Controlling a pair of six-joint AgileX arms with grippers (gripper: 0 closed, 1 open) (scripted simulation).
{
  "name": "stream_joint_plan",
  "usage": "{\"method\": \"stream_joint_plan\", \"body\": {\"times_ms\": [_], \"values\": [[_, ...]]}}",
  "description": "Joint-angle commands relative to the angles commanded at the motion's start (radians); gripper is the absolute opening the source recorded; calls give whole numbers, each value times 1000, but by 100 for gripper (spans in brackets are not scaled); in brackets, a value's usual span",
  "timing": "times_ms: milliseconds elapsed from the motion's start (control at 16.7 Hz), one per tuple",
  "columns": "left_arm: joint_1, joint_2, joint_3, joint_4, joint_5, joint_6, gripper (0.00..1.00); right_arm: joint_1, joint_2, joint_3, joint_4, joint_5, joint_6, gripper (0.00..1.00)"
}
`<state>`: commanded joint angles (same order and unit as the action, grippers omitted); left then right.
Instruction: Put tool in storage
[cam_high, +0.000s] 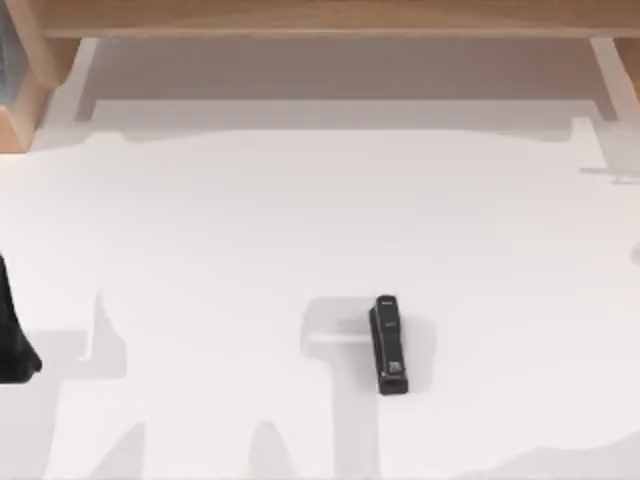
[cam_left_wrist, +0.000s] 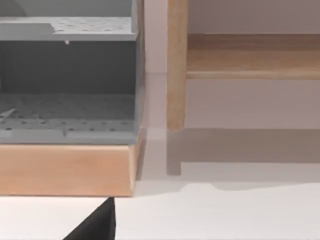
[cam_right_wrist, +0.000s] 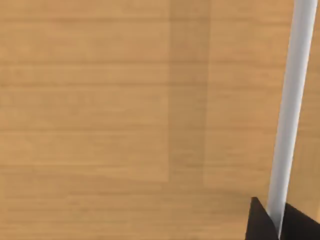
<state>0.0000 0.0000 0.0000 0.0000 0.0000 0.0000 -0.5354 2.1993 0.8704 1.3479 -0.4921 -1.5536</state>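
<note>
The tool, a slim black stapler (cam_high: 388, 345) with a greyish patch at its near end, lies lengthwise on the white table, a little right of centre and towards the front. My left gripper (cam_high: 12, 335) is a dark shape at the table's left edge, far from the stapler; a black corner of it (cam_left_wrist: 97, 226) juts into the left wrist view. That view faces the storage, a grey shelved unit (cam_left_wrist: 67, 80) on a wooden base. A black part of my right gripper (cam_right_wrist: 260, 222) shows against a wooden surface. That gripper holds a white bar.
A wooden shelf (cam_high: 330, 18) runs along the back of the table, with a wooden post (cam_left_wrist: 176, 65) beside the grey unit. A white bar (cam_right_wrist: 292, 100) crosses the right wrist view. The white table (cam_high: 250, 230) lies open around the stapler.
</note>
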Motion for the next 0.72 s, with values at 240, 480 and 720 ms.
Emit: {"method": "stream_joint_plan", "body": {"times_ms": [240, 480, 720], "values": [[0, 0, 0, 0, 0, 0, 100, -34, -45, -152, 72, -46, 0, 0], [0, 0, 0, 0, 0, 0, 100, -54, -65, -176, 93, -61, 1, 0], [0, 0, 0, 0, 0, 0, 100, -68, -74, -206, 116, -79, -1, 0]]}}
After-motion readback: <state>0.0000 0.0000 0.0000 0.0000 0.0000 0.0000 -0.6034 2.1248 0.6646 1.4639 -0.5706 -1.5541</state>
